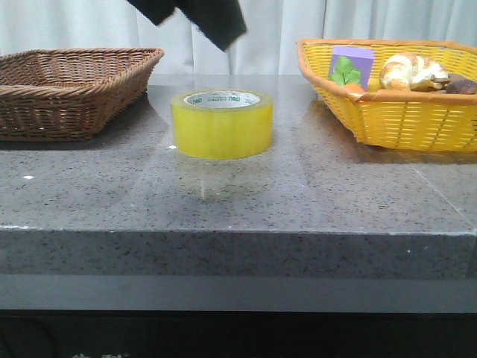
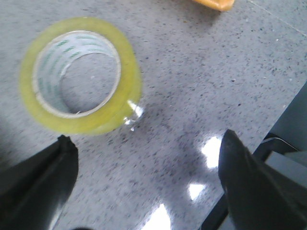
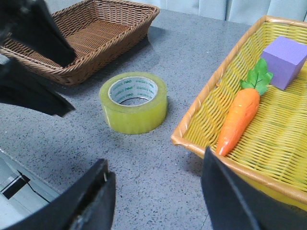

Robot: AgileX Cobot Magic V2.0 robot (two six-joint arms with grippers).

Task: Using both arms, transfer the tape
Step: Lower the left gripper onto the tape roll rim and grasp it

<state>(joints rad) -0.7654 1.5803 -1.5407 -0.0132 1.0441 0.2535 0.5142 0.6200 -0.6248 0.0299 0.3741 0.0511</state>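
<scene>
Grey speckled stone table (image 1: 238,201) against pale curtains, front edge running across the low part of the front view. Brown wicker basket (image 1: 71,86) on the left, empty as far as seen; yellow basket (image 1: 395,104) on the right, holding a toy carrot (image 3: 238,120), a purple block (image 3: 284,56) and other items too blurred to name. Tape (image 1: 222,123) lay flat on its side between the baskets, hole up, touching neither, likely set mid-table for reach by both arms. Bare stone all round the roll, widest toward the front edge. Left gripper (image 2: 144,191) hovered over the table just beside the roll, fingers spread wide, holding nothing. Right gripper (image 3: 156,201) hung further forward near the yellow basket's rim, fingers likewise apart and empty. No grasp begun yet, by the look of it.
</scene>
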